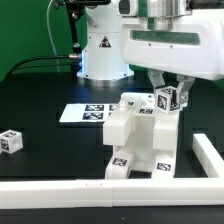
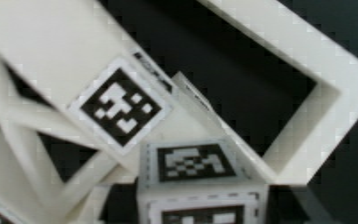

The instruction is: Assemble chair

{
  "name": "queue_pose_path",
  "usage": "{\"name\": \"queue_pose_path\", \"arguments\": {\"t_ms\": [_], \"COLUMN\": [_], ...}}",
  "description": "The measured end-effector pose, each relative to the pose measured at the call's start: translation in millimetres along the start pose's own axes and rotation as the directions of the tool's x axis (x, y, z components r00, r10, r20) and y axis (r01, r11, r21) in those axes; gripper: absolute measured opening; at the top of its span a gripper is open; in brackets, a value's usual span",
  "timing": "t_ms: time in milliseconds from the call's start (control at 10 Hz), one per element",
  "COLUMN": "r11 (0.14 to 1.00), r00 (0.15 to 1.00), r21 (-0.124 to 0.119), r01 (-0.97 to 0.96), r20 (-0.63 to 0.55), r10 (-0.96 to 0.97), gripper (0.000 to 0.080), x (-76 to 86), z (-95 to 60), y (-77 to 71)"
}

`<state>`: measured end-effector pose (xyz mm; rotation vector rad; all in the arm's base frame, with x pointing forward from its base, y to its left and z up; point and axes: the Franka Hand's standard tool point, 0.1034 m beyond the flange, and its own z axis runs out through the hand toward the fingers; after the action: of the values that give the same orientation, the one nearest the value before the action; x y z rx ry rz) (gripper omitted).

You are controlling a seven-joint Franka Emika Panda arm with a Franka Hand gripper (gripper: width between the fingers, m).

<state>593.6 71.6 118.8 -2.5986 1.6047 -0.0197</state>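
One loose leg cube (image 1: 10, 141) is sitting on the bench (image 1: 40, 95), toward the exterior view's left of the chair body (image 1: 140, 140), one marker board (image 1: 85, 112) nearer. The hand (image 1: 168, 102) is clenching a second leg cube (image 1: 166, 97) over the body's top, blurred in the wrist view

No words, brands or numbers you can read here, only signs. In the exterior view, look to eleven o'clock: a small triangular warning sticker (image 1: 101, 45) sits on the robot base (image 1: 100, 65), its symbol too small to make out. Everything else is black-and-white square tags. Several are on the marker board (image 1: 70, 113), at ten o'clock from the chair (image 1: 140, 140), and a few are on the chair's own faces. Two are on the loose cube-like leg (image 1: 10, 141) out at nine o'clock. Some are on the raised cube-like leg (image 1: 167, 98) pinched in the gripper (image 1: 167, 92). The wrist view shows you tags close up, on a slanted slab (image 2: 123, 100) and a cube-like piece (image 2: 194, 165).
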Motion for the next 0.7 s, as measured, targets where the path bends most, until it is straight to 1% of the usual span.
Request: {"name": "queue_pose_path", "arguments": {"t_ms": [300, 400, 500, 600, 700], "r11": [1.0, 0.994, 0.963, 0.908, 0.824], "r00": [1.0, 0.994, 0.963, 0.908, 0.825], "r21": [0.001, -0.006, -0.01, -0.014, -0.034], "r01": [0.022, 0.105, 0.271, 0.419, 0.565], "r20": [-0.003, -0.005, -0.011, -0.011, -0.013], "r10": [-0.022, -0.105, -0.271, -0.419, -0.566], "gripper": [0.0282, 0.0366, 0.0547, 0.0547, 0.0628], "x": [-0.4, 0.3, 1.6, 0.6, -2.6], "z": [0.0, -0.1, -2.8, -2.9, -2.1], "y": [-0.1, 0.0, -3.1, -3.7, -4.0]}}
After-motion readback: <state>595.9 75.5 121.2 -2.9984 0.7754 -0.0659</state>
